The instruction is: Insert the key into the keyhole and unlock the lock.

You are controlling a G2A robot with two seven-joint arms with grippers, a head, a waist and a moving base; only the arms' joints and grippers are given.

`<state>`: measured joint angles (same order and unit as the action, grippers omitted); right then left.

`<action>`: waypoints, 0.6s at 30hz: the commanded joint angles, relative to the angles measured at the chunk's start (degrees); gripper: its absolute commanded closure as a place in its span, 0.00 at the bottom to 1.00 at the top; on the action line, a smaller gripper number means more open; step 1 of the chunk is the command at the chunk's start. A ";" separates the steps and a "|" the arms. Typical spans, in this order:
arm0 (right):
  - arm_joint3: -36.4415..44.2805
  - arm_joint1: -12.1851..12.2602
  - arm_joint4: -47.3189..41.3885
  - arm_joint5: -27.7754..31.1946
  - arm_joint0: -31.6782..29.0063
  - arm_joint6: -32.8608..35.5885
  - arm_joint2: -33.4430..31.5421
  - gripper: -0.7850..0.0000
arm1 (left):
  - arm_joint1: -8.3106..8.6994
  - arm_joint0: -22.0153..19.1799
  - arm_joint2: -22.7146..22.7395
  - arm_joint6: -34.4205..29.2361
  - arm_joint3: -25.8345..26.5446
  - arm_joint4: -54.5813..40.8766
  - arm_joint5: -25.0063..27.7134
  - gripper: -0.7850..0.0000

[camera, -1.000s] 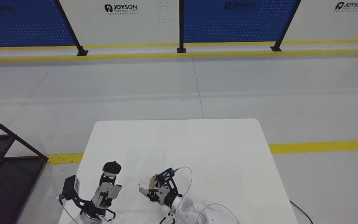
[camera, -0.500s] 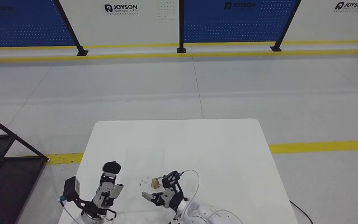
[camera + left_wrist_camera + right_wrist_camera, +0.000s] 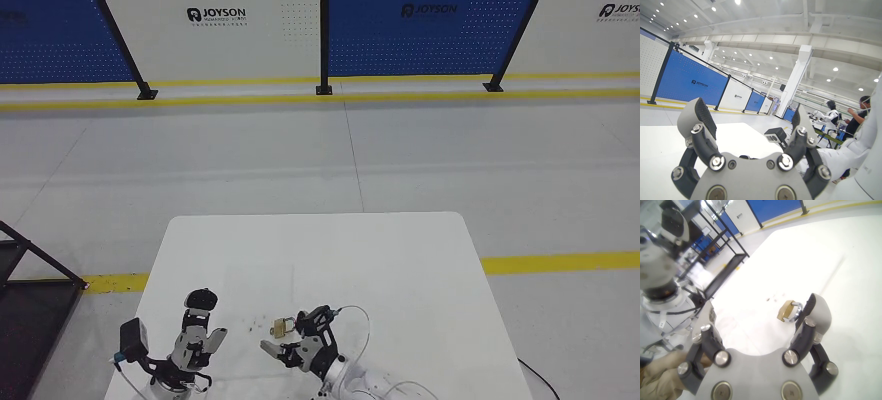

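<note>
A brass padlock (image 3: 283, 326) with a silver shackle lies on the white table (image 3: 400, 260) near its front edge. In the right wrist view the padlock (image 3: 786, 311) rests on the tabletop just beside one fingertip (image 3: 814, 306), with its shackle towards that finger. My right gripper (image 3: 761, 311) is open and low over the table, holding nothing; in the top view this right gripper (image 3: 286, 335) sits just right of the padlock, towards the front edge. My left gripper (image 3: 750, 115) is open and empty, raised and pointing out over the table. The top view places the left gripper (image 3: 202, 322) left of the padlock.
A black metal rack (image 3: 30, 270) stands on the floor off the table's left side, also in the right wrist view (image 3: 725, 256). A few small dark specks (image 3: 772, 298) mark the table just past the padlock. The far half of the table is bare.
My right gripper has shifted right and back towards the front edge. The padlock has slid slightly right with it. The left arm has barely moved.
</note>
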<state>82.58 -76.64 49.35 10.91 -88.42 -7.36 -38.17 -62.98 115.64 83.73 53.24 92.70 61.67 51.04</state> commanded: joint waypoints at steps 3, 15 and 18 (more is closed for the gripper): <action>1.44 0.61 0.09 1.30 -1.57 -1.76 -1.37 0.00 | -0.09 -0.25 -0.27 0.11 -0.32 0.21 -0.11 0.00; 7.83 3.27 1.69 8.04 -8.37 -11.56 -8.51 0.00 | -0.26 -0.46 -0.48 1.09 -1.44 3.21 -1.10 0.00; 9.62 3.85 2.75 11.14 -10.45 -18.08 -10.41 0.00 | -0.30 -0.57 -0.79 1.44 -1.94 4.86 -1.44 0.00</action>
<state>91.78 -72.95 51.90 20.73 -98.22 -23.10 -48.09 -63.26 115.12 83.09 54.61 90.88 66.23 49.67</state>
